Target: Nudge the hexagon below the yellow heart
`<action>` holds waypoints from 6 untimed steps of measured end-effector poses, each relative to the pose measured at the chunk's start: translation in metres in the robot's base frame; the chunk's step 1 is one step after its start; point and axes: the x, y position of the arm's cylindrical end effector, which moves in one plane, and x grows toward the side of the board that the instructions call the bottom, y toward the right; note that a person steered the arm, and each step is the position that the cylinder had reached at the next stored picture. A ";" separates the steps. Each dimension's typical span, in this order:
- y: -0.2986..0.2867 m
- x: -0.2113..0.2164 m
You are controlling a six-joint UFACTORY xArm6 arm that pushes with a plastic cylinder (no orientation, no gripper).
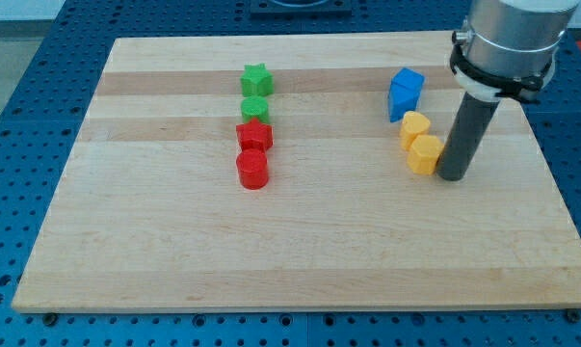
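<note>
Bench: a pale wooden board (300, 260) fills most of the frame, resting on a blue perforated surface (20, 116) that shows at the left, right and bottom edges.
Green star: a green star block (257, 79) stands left of centre in the upper part of the frame, at the top of a short column of four blocks.
Green round block: a green block (255, 106) sits directly below the green star and touches it; its shape looks round, though I cannot be sure.
Red star: a red star block (254, 134) comes next down the column, touching the green block above it.
Red cylinder: a red cylinder (253, 170) closes the column at the bottom, pressed against the red star.
Blue block: a blue block (405, 93) of irregular shape stands in the upper right of the frame, well apart from the column.
Yellow heart: the yellow heart (414, 127) lies just below the blue block, close to it or touching.
Yellow hexagon: the yellow hexagon (425, 153) sits at the lower right of the yellow heart, touching it.
My tip: my tip (452, 176) rests on the board just to the right of the yellow hexagon, at its right side and seemingly in contact.
Pincer: the arm carries none, only the dark rod under a grey and black collar (502, 58) in the upper right corner, so there is no spread or pressed state to tell.
</note>
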 end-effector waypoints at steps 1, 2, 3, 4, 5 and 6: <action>-0.001 0.000; -0.001 0.000; 0.016 -0.022; 0.017 -0.066; 0.016 -0.092; 0.012 -0.109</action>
